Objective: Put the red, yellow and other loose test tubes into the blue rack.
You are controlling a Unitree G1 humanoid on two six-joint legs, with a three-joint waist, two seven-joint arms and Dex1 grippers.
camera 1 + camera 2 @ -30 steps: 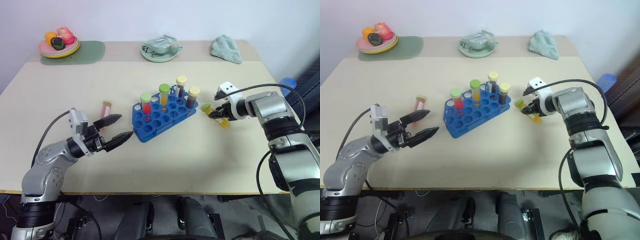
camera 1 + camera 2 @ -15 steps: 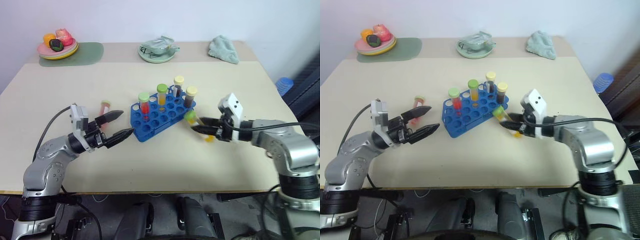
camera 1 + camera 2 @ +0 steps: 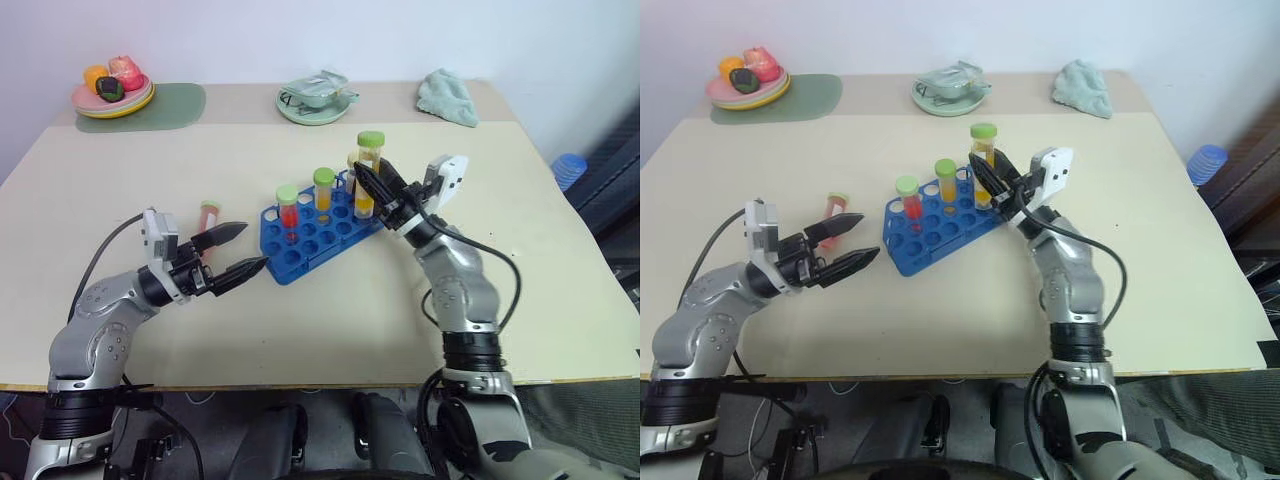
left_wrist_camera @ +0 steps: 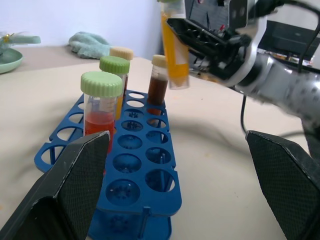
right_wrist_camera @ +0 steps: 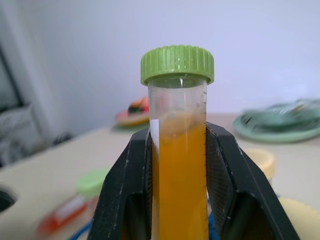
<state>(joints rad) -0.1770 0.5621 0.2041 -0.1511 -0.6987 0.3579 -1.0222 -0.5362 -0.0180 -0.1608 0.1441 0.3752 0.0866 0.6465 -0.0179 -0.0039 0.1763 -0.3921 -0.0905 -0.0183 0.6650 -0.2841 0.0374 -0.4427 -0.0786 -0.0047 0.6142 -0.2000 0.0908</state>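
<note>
The blue rack stands mid-table. My right gripper is shut on the yellow test tube with a green cap, holding it upright just above the rack's right end; the same tube sits between the black fingers. A loose red tube lies on the table left of the rack. My left gripper is open and empty, level with the table, its fingers beside that red tube and pointing at the rack.
The rack holds a red tube, an orange tube and dark yellow-capped tubes. Along the far edge are a fruit plate on a green mat, a green bowl and a cloth.
My right gripper swung left and up from the table at the rack's right, turning the yellow tube from slanted to upright over the rack's end. The left gripper stayed put.
</note>
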